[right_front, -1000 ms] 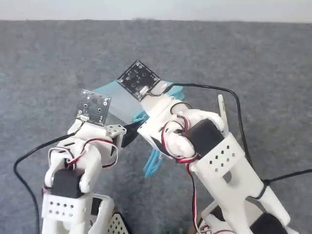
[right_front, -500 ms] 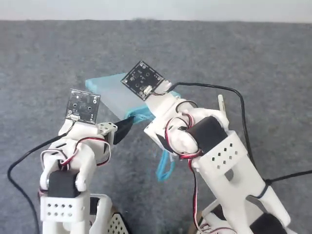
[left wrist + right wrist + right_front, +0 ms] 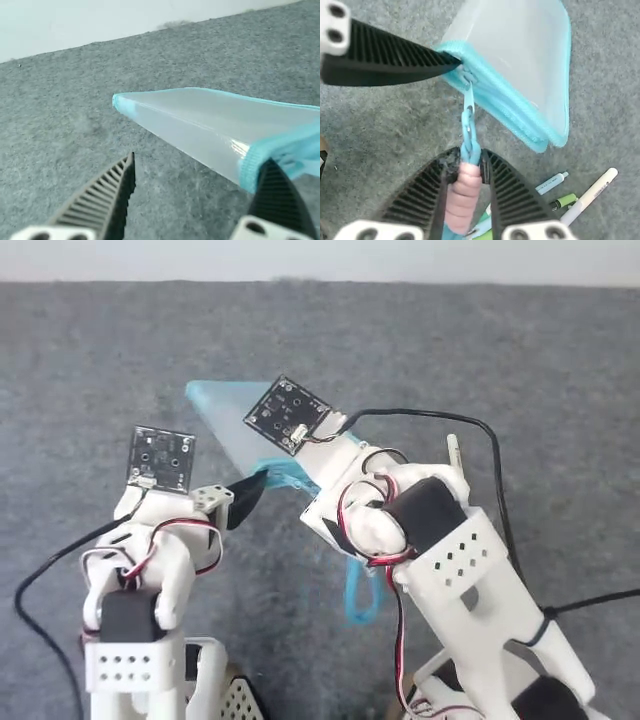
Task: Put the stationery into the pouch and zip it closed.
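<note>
Pouch point(image 3: 200, 120) frosted clear, cyan trim; mat point(image 3: 500, 360) grey, flecked; pens point(image 3: 590, 192) white, green, perhaps pale blue.

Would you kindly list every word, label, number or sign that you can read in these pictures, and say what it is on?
No text can be read anywhere.
Pens: any print on the barrels is too small to read.
Pouch and its pull strap: no print visible.

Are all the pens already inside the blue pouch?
No, several pens lie on the grey mat beside the pouch, outside it.
</note>
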Robot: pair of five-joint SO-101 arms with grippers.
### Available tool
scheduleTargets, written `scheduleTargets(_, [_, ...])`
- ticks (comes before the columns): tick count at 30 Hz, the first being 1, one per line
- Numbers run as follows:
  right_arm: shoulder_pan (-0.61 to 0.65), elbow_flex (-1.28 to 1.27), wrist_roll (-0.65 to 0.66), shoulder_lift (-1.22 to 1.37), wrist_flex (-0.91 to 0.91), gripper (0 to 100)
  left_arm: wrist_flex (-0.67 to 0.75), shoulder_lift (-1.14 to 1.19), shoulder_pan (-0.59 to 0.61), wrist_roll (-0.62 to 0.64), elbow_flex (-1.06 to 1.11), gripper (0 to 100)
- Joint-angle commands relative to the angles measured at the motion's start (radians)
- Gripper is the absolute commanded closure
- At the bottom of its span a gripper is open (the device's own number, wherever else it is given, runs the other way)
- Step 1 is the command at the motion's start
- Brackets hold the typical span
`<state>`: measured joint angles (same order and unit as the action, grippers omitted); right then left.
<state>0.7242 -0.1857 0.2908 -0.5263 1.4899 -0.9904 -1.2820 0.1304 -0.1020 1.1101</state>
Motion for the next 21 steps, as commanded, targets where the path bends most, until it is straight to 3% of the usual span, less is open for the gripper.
scheduleTargets(1, [0.033,0.057,0.054,-0.116,0.042,99.2,0.064,0.011,0.026,-0.006,0.022,64])
scheduleTargets(10, [0.177,0.058,0.061,-0.211,0.094,99.2,0.072,0.011,0.015,0.046,0.027,64])
scheduleTargets(21, [0.182,0.058,0.063,-0.222,0.082,99.2,0.051,0.008,-0.250,0.043,0.084,64])
